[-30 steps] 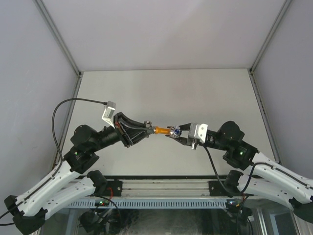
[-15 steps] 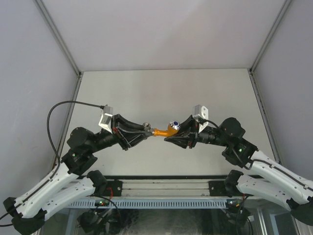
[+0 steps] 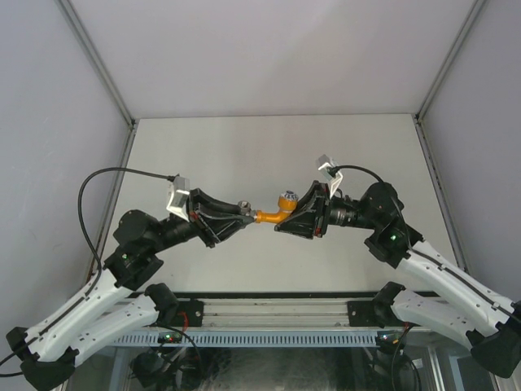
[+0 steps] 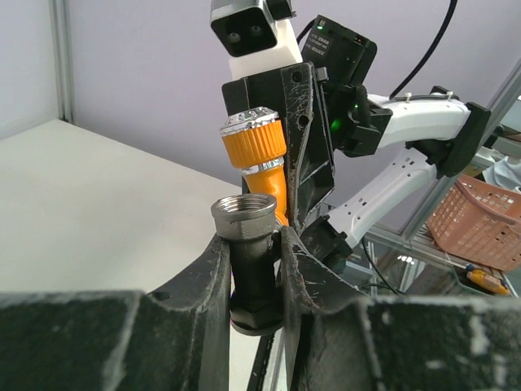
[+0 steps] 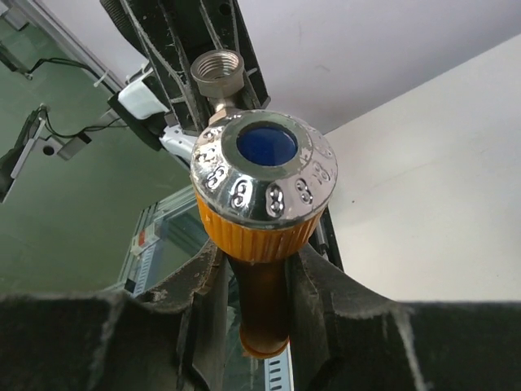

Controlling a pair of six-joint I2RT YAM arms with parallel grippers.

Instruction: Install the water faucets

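Note:
My two grippers meet above the middle of the table. My left gripper point(image 3: 242, 217) is shut on the grey metal fitting point(image 3: 242, 208), which in the left wrist view point(image 4: 246, 240) stands upright between the fingers with its threaded mouth on top. My right gripper point(image 3: 281, 221) is shut on the orange tap body point(image 3: 275, 213). In the right wrist view the tap point(image 5: 262, 281) shows a chrome knob with a blue cap point(image 5: 266, 145), and the grey fitting point(image 5: 218, 75) lies just beyond it. The tap's end touches the fitting.
The pale tabletop point(image 3: 277, 151) is bounded by grey walls at the back and sides. A metal rail point(image 3: 269, 314) runs along the near edge between the arm bases. A black cable point(image 3: 106, 183) loops off the left wrist.
My right wrist has rolled, turning the orange tap so that its knob has swung up toward the back. The left gripper has held the grey fitting nearly still.

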